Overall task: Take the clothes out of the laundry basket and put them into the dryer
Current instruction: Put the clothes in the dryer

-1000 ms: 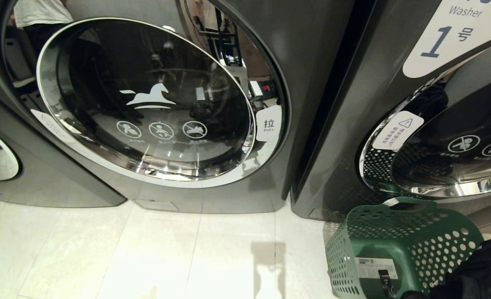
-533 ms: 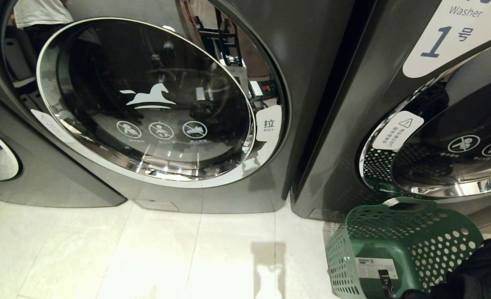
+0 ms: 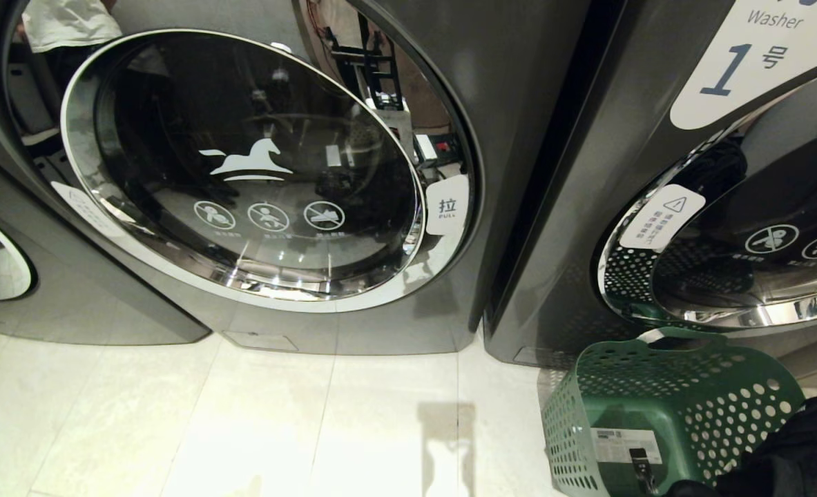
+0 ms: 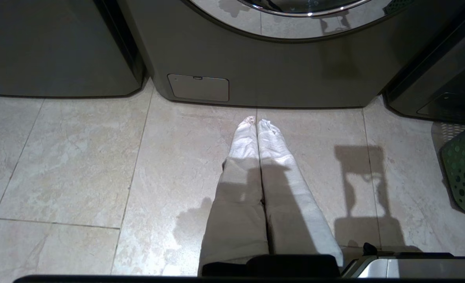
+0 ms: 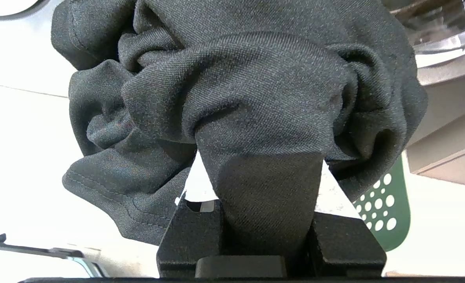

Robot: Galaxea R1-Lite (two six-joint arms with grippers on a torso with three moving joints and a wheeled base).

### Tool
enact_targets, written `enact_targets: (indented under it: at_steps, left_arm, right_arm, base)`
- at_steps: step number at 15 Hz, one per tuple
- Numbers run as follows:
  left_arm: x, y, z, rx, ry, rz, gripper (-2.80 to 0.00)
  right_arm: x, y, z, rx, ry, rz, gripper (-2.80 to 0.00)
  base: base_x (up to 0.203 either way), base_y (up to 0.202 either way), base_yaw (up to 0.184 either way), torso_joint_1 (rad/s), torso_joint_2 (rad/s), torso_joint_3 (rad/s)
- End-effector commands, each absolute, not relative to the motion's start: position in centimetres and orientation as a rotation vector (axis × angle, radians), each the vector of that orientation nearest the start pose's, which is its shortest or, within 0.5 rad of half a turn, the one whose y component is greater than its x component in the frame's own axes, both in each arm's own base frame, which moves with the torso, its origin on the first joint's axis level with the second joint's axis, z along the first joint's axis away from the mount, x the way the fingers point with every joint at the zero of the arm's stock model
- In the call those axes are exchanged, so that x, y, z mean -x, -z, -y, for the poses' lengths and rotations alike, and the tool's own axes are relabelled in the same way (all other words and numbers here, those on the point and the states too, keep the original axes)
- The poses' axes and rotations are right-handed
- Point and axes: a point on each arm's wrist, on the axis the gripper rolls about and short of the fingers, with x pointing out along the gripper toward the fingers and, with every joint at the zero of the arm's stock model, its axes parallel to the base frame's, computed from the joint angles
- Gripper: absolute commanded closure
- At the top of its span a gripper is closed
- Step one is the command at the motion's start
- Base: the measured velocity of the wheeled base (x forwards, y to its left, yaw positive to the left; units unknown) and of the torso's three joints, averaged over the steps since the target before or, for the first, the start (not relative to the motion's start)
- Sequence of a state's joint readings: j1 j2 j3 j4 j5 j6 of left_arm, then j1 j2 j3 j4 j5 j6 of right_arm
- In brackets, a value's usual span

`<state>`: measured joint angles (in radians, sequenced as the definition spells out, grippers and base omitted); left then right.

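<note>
The pale tiled floor (image 3: 242, 428) lies bare and wide in front of the middle machine, from its base out to the near edge of the head view; the only thing standing on it is the green laundry basket (image 3: 664, 414), upright at the floor's right end, close against the foot of the right-hand machine (image 3: 560, 207).

The dryer (image 3: 394, 324) in the middle has its round glass door (image 3: 242, 166) swung out on its left hinge, the chrome rim standing clear of the grey front. A narrow dark gap separates it from the right-hand machine.

The basket's inside bottom carries a white sticker (image 3: 626, 445) too small to read. A dark garment (image 5: 232, 102) is bunched up at the basket's right side, lifted in the right gripper (image 5: 269, 188), whose jaws are clamped on a fold of the cloth. The left gripper (image 4: 256, 122) hangs over the bare tiles just short of the dryer's base, its cloth-wrapped fingers (image 4: 246, 141) pressed together with nothing between them.

The door glass shows a white horse logo (image 3: 246, 160) above three round warning icons. A tab on the door's right edge reads "拉 PULL" (image 3: 447, 206). The right-hand machine's label reads "Washer 1号" (image 3: 753, 55).
</note>
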<state>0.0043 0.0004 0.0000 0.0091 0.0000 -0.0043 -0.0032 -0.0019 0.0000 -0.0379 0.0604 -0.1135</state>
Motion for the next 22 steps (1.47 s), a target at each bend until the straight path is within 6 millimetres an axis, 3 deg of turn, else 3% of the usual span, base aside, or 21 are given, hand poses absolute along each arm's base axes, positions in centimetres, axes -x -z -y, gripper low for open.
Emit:
enact_targets:
  at_steps: [1,8,22]
  left_arm:
    - [2.28,-7.41,0.01,0.005,-0.005,-0.009,0.00]
    - [2.28,-7.41,0.01,0.008,-0.005,-0.009,0.00]
    - [2.28,-7.41,0.01,0.008,-0.005,-0.009,0.00]
  right_arm:
    - [2.15,-7.43,-0.14,0.108,-0.056,0.023,0.00]
    - [2.15,-7.48,-0.13,0.105,-0.052,0.028,0.00]
    - [2.15,-7.49,-0.13,0.116,-0.052,0.029,0.00]
  base:
    - [0.000,0.000,0.000,0.000,0.00,0.000]
    - [0.000,0.000,0.000,0.001,0.00,0.014]
    - [0.000,0.000,0.000,0.003,0.00,0.194]
